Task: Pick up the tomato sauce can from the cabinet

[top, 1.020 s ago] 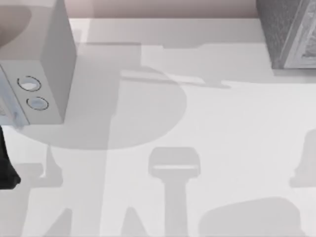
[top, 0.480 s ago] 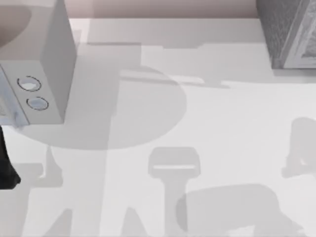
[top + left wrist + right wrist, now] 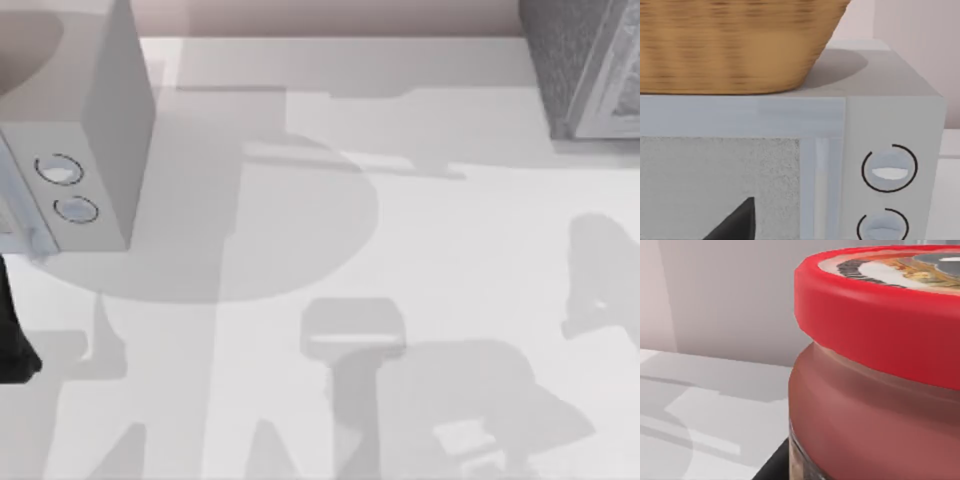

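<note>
My right wrist camera sits very close to the tomato sauce can: its red lid with a pale printed emblem on top fills the upper part of that picture, and the reddish body drops below it. A pale wall stands behind the can and the white desk spreads out beside it. A dark edge shows just under the can, but I cannot tell whether my right tool is closed around the can or open.

From above, the cabinet stands at the far right corner of the desk, dark speckled side toward the middle and its paler framed front turned to the right edge. A pale-grey microwave with two round dials stands at the far left. Shadows of the arms lie across the near half of the desk.

My left wrist camera faces the microwave's front, with a woven basket resting on top of it. A dark tip shows low in that view; I cannot tell how my left tool stands.
</note>
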Tool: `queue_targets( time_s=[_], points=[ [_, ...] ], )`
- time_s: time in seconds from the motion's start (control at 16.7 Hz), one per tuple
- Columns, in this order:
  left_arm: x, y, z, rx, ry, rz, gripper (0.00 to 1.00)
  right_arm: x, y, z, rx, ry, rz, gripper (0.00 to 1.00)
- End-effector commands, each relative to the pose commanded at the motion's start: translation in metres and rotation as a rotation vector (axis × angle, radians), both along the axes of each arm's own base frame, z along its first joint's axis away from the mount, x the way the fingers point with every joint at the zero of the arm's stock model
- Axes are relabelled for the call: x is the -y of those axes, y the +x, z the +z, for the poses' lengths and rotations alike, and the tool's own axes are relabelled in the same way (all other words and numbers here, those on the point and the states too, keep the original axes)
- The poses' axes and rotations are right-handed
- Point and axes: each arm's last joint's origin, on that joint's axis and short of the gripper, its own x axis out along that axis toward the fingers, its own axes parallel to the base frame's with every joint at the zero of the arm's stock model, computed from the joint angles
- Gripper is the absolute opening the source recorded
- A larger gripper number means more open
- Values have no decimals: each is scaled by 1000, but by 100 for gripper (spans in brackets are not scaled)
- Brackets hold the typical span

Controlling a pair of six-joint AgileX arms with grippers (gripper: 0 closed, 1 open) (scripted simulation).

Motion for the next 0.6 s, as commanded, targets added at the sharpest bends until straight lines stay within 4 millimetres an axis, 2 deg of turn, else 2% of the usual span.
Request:
queue_targets(
  time_s=[0.6],
  points=[
    [0,0,0,0,0,0,100,7,46,-15,10,0,172,0]
  ],
)
